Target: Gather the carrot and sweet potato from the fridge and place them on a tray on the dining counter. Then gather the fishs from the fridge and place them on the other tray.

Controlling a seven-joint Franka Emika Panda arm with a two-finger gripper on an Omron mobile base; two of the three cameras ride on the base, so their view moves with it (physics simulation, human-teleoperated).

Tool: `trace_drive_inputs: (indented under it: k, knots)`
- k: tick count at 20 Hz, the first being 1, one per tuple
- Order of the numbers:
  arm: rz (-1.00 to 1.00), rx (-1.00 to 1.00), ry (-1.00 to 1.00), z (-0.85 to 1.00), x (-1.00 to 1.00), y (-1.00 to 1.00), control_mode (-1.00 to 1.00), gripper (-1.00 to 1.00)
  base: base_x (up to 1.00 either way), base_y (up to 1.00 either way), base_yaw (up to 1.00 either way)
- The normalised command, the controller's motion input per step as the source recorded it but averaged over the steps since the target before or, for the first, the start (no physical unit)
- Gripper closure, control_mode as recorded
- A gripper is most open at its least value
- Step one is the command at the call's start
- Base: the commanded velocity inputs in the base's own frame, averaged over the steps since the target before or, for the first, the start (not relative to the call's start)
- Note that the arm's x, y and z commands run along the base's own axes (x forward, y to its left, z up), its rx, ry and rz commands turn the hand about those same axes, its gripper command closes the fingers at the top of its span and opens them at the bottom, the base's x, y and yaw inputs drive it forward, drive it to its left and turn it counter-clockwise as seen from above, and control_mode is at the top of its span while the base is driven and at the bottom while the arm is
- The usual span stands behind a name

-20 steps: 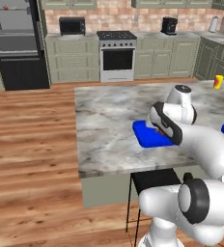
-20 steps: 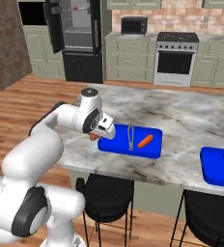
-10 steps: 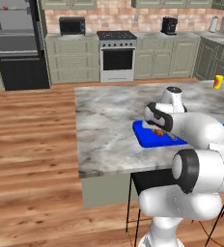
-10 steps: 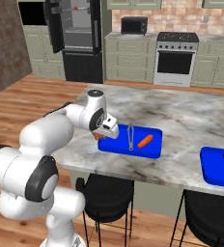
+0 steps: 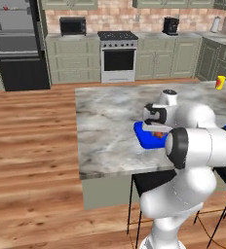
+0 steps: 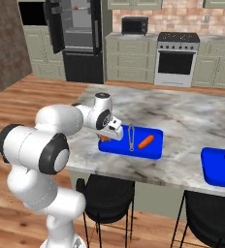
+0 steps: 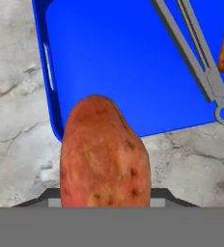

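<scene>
1. The gripper (image 6: pixel 109 137) clamps the sweet potato (image 7: pixel 104 153) between part-open fingers, over the blue tray's (image 7: pixel 133 67) near corner.
2. Released here, it might roll onto the dining counter (image 6: pixel 182 111).
3. Tongs (image 7: pixel 196 53) and the carrot (image 6: pixel 145 142) lie on the tray.

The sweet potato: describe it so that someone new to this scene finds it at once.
On the marble dining counter lies a blue tray. At its left end the gripper holds the sweet potato, a stubby reddish-brown lump, fatter than the slim orange carrot and grey tongs lying on the tray.

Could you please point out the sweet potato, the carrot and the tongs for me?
sweet potato (image 7: pixel 104 154), hand view, middle of its skin.
carrot (image 6: pixel 145 142), right base view, middle of the root.
tongs (image 6: pixel 131 138), right base view, midway along the arms.
</scene>
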Motion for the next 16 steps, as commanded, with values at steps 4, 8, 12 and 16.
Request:
trace_drive_inputs:
  k: [4,8,12,16]
  knots:
    - [0.00,0.00,0.02,-0.32,0.38,-0.22,-1.00,1.00,0.00,0.00,0.00]
    - [0.00,0.00,0.00,-0.29,0.42,-0.12,-1.00,1.00,0.00,0.00,0.00]
    - [0.00,0.00,0.00,-0.29,0.44,-0.07,-1.00,1.00,0.00,0.00,0.00]
    - [0.00,0.00,0.00,-0.28,0.28,-0.03,-1.00,1.00,0.00,0.00,0.00]
